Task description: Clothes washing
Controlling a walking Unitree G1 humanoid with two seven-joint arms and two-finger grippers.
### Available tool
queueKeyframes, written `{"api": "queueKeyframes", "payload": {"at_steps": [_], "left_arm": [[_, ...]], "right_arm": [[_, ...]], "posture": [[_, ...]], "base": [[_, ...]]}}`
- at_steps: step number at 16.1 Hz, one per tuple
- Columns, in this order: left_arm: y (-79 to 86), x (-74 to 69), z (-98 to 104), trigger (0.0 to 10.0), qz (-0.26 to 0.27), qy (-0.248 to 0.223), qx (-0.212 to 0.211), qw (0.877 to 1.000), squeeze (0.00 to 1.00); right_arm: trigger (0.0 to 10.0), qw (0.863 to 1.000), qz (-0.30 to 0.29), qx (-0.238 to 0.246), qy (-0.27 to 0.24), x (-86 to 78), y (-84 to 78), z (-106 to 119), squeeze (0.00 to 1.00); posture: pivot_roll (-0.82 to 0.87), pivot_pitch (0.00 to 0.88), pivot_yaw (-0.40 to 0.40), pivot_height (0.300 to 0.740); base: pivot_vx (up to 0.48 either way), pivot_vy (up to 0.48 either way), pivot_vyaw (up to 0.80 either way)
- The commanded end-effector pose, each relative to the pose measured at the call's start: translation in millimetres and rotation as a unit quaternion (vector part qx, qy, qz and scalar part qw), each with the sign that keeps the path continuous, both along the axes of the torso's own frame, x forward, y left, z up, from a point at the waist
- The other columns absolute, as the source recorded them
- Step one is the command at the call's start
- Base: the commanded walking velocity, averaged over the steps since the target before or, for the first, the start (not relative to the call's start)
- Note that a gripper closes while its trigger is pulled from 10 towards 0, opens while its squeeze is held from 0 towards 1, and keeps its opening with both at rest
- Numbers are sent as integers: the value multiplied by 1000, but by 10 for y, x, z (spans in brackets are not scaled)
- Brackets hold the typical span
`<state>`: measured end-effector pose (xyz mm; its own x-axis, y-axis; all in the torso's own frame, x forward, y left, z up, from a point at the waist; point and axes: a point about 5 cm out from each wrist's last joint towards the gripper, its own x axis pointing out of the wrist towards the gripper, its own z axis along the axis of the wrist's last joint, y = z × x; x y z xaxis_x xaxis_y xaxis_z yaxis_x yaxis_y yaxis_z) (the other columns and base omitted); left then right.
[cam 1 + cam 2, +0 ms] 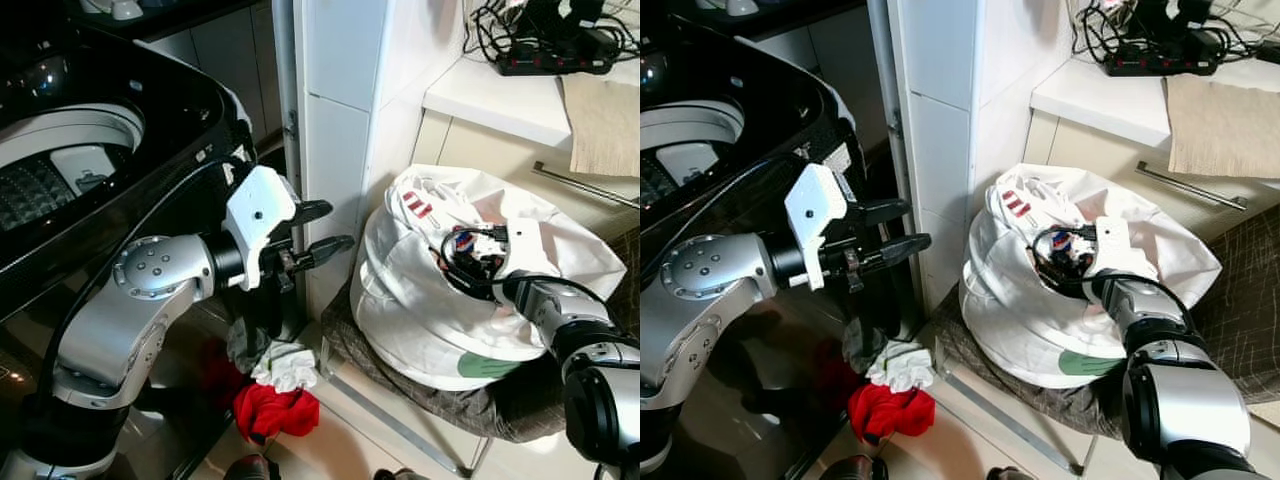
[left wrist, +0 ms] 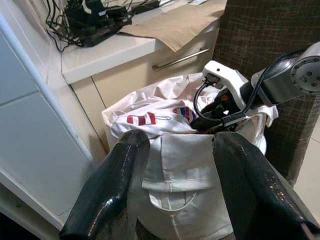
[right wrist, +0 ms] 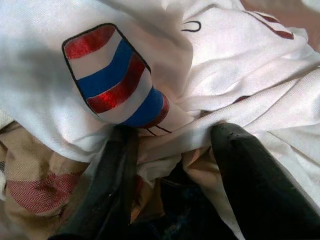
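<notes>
clothes washing, picking stage. white laundry bag [image 1: 440,300] at centre right of the left eye frame, slumped on a dark woven seat [image 1: 520,405], mouth turned upward so its contents can be reached from above. right gripper [image 1: 468,262] sunk into the bag's mouth, jaws parted and straddling a fold of white cloth with red and blue stripes [image 3: 112,80]; not yet pinched shut, judged to be the moment just ahead of a grasp. tan and dark garments [image 3: 165,200] glimpsed beneath that fold, in the lower part of the right wrist frame.

left gripper [image 1: 318,232] held at frame centre, between the washing machine [image 1: 110,150] and the bag, jaws apart and holding nothing; aimed toward the bag, as the left wrist frame confirms, probably waiting clear of the right arm's reach. washing machine at upper left, black, lid raised and drum exposed, ready to receive a load.

red garment [image 1: 275,410] and white garment [image 1: 285,365] lying on the floor at lower centre, touching each other, just below the left gripper; seemingly dropped short of the drum, so likely still to be collected. white table [image 1: 500,100] at upper right carrying a black power strip [image 1: 555,60] with tangled cables and a beige cloth [image 1: 605,125] draped over its edge.

risk, as a judgement: striped fold may drag neighbouring cloth out with it.
</notes>
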<state>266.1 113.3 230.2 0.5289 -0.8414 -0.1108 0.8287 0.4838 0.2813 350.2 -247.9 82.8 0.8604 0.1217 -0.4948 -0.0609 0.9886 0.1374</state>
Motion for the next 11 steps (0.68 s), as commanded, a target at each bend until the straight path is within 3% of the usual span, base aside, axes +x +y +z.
{"api": "queueKeyframes", "payload": {"at_steps": [1, 11], "left_arm": [[-40, -49, 7, 10000, -11, -1, 0, 1000, 0], [-99, 9, 19, 10000, 0, -12, -12, 1000, 0]], "right_arm": [[0, 1000, 2, 8, -2, 15, 28, 8, 0], [0, 999, 19, 12, -23, 63, 33, 105, 0]], "posture": [[198, 136, 21, 740], [159, 102, 12, 740]], "base": [[0, 0, 0], [0, 0, 0]]}}
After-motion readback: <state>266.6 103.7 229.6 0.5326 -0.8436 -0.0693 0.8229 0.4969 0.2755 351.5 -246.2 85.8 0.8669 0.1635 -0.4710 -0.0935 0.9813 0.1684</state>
